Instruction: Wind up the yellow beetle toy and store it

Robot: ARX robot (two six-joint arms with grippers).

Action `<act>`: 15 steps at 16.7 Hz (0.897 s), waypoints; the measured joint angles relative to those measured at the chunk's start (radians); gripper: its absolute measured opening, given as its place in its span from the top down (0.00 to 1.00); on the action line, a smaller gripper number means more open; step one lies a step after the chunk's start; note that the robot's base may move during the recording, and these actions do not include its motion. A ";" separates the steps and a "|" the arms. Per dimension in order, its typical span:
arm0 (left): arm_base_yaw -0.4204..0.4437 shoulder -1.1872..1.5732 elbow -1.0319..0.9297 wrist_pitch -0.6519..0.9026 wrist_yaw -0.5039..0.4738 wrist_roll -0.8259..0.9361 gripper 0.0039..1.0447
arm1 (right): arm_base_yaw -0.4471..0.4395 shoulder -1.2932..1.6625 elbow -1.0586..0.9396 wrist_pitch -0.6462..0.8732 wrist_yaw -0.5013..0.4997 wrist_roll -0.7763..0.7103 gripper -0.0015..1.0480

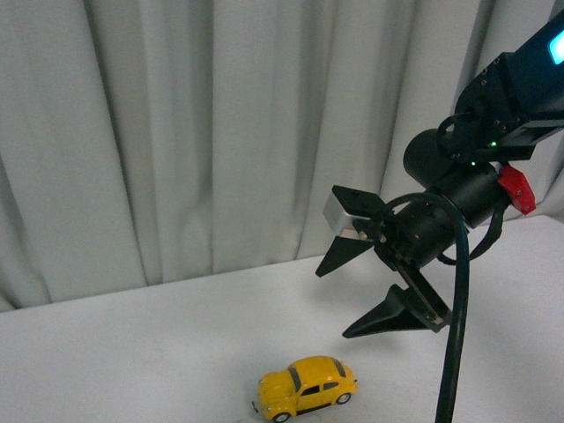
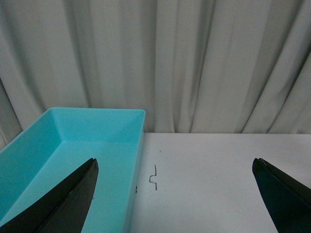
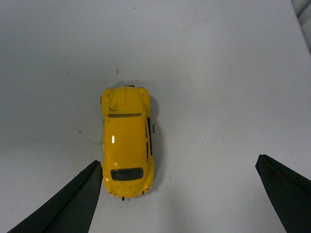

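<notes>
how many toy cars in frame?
1. The yellow beetle toy sits on the white table below the open right gripper. None visible in the teal bin, partly out of frame.

The shallow turquoise plastic bin [image 2: 97, 110] is cut off by the edges of the left wrist view, where only the dark tips of the left gripper [image 2: 175, 163] are shown. A thin dark squiggle [image 2: 154, 177] on the white tabletop [image 2: 218, 174] is too small to be identified. In the front view, the black right arm [image 1: 515, 84] and its black cable [image 1: 455, 352] are cut off by the frame.
</notes>
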 joint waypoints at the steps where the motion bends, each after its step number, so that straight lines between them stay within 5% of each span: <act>1: 0.000 0.000 0.000 0.000 0.000 0.000 0.06 | 0.013 0.022 0.026 -0.026 0.023 -0.042 0.06; 4: 0.000 0.000 0.000 0.000 0.000 0.000 0.06 | 0.064 0.092 0.074 -0.061 0.068 -0.088 0.06; 13: 0.000 0.000 0.000 0.000 0.000 0.000 0.06 | 0.132 0.089 -0.100 0.150 0.195 0.014 0.06; 15: 0.000 0.000 0.000 0.000 0.000 0.000 0.06 | 0.139 0.089 -0.101 0.155 0.198 -0.008 0.18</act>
